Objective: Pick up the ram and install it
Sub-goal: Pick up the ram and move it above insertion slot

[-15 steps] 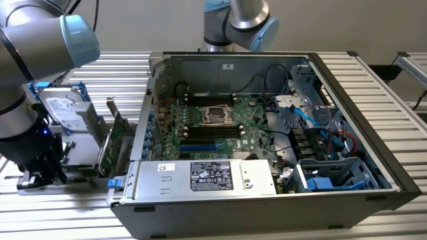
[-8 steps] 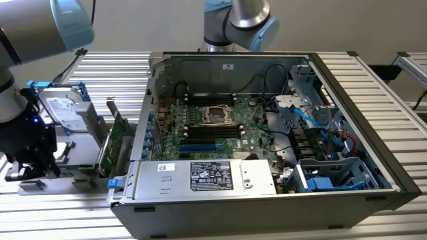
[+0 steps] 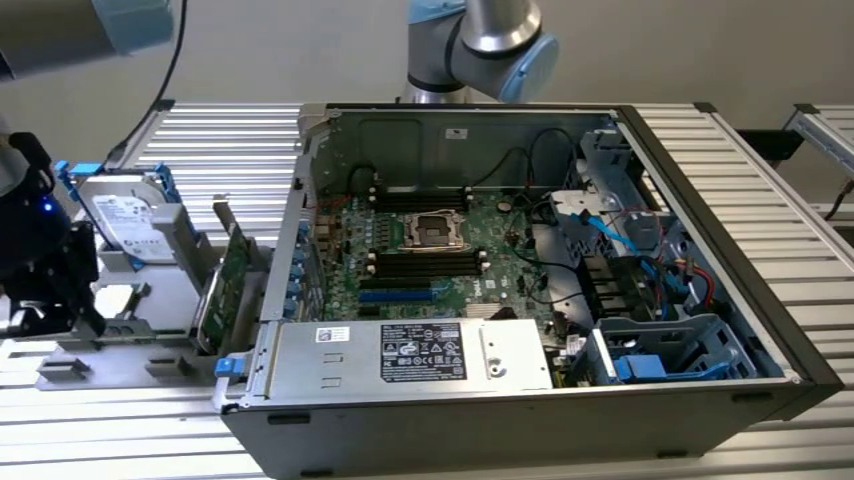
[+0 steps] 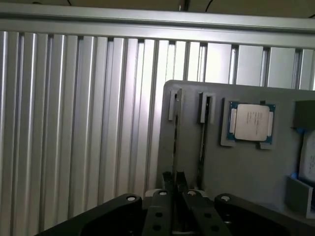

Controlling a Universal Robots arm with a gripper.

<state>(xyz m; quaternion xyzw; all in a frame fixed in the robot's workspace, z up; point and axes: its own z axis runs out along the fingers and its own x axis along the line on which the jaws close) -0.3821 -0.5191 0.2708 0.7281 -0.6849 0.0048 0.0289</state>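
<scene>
The ram is held on edge in my gripper, lifted out of its slot in the grey holder tray, so I see it as a thin dark line. My gripper sits over its near end, with the two dark fingers pressed close together on either side of the stick. In the exterior view the gripper hangs low over the tray at the exterior view's left, beside the open computer case. The green motherboard lies inside the case with dark memory slots below the processor socket.
A second thin stick stands in the neighbouring slot. A processor chip lies on the tray. A hard drive and a wider green card stand between the gripper and the case. The ribbed metal table surrounds everything.
</scene>
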